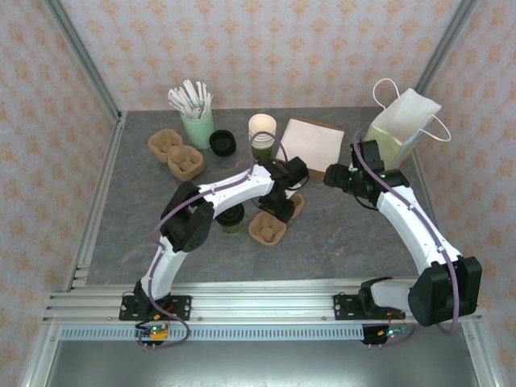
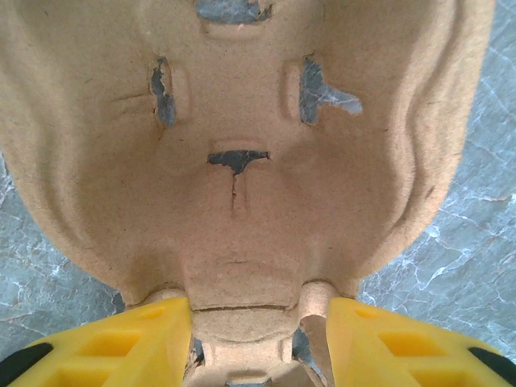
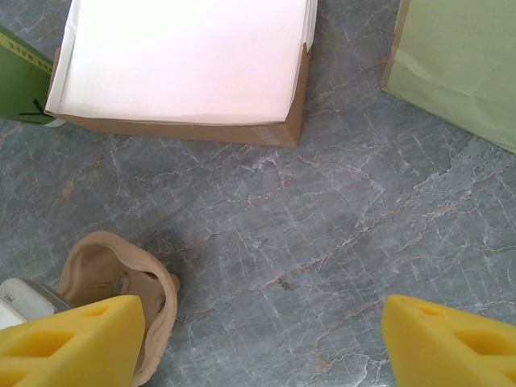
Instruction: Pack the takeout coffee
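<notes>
Grey marbled tabletop, patterned wallpaper behind: your right gripper hangs wide open and empty near the pale green paper bag. Your left gripper straddles the rim of the brown moulded-pulp cup carrier, probably to position it, though you cannot tell whether the jaws pinch it. The green-banded paper takeout coffee with round black lid stands just beside that carrier.

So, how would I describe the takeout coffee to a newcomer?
Look at the grey marbled table, near its middle. Left of the brown moulded-pulp carrier stands a small green-banded paper cup. Unlike the cream cup stack behind, it wears a round black lid.
</notes>
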